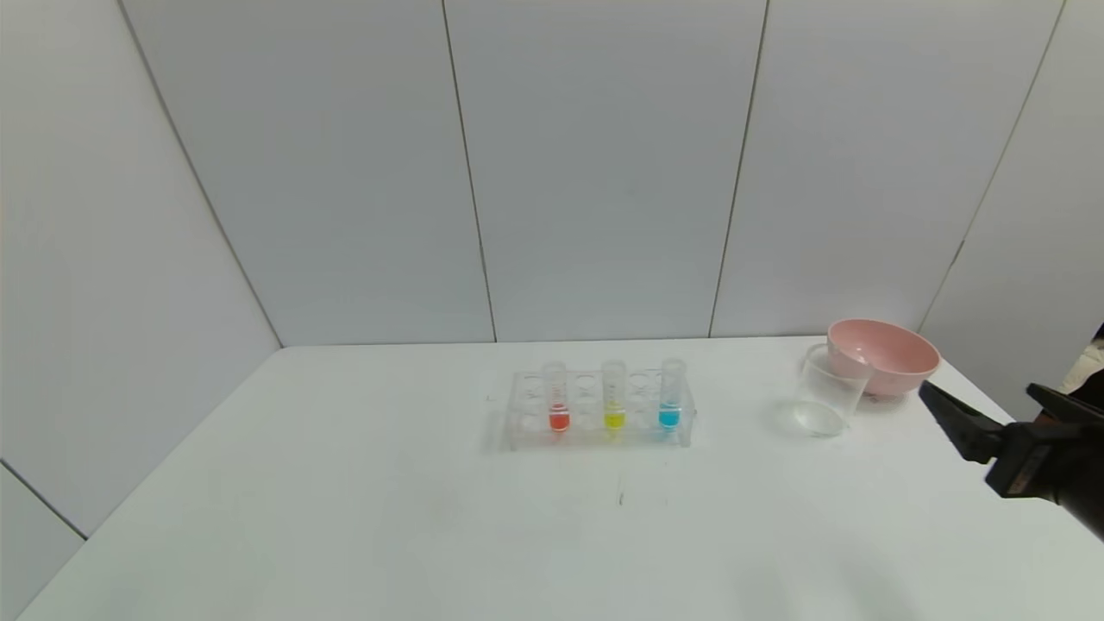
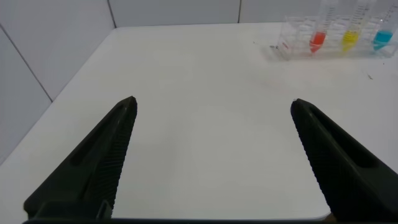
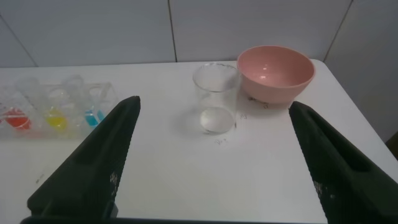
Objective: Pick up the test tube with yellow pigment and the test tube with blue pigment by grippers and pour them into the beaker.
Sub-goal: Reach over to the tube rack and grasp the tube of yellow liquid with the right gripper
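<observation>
The yellow test tube (image 1: 613, 401) and the blue test tube (image 1: 670, 398) stand upright in a clear rack (image 1: 526, 414) at the table's middle. The empty clear beaker (image 1: 828, 392) stands to the right of the rack, touching the pink bowl. My right gripper (image 1: 983, 398) is open and empty at the right edge, just right of the beaker; in its wrist view (image 3: 215, 104) the beaker (image 3: 216, 99) lies ahead between the fingers. My left gripper (image 2: 213, 104) is open and empty over bare table, far from the yellow tube (image 2: 350, 38) and blue tube (image 2: 382, 38). It is out of the head view.
A tube with red-orange liquid (image 1: 557, 401) stands in the rack left of the yellow one. A pink bowl (image 1: 884, 354) sits behind the beaker at the back right corner. The white table (image 1: 345, 483) is walled by grey panels at the back and left.
</observation>
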